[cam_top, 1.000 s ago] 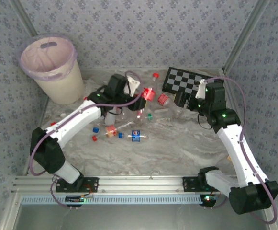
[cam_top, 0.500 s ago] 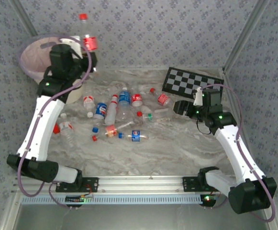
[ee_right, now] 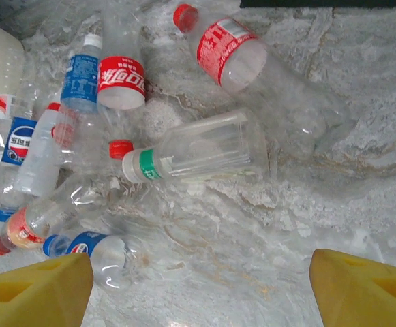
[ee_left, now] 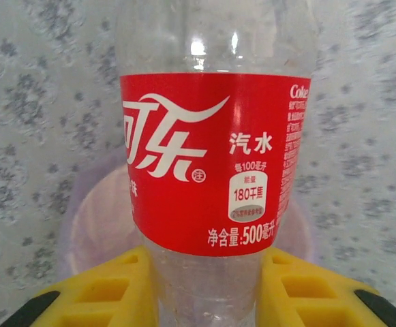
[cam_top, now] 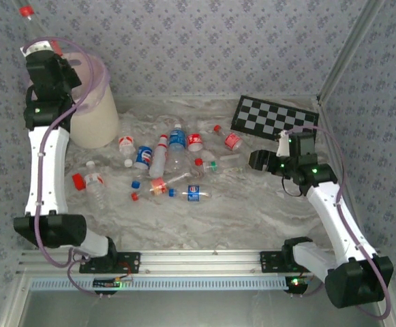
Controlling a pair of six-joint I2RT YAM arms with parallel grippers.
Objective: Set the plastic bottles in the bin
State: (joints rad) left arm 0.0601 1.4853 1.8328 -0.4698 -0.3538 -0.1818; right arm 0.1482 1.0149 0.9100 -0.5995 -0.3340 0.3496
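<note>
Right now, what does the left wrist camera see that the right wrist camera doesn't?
Left wrist camera: one red-label bottle standing up, pinched between the left fingers, with the pink-lined bin behind it and wallpaper around. Right wrist camera: loose bottles lying on the marble table, one a green-banded bottle, and the right fingers spread wide, holding nothing. Both: yellow fingers and clear bottles with red labels.

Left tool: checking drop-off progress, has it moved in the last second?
Yes. The left tool swung left and back from the bottle pile to the bin, holding a red-label bottle.
</note>
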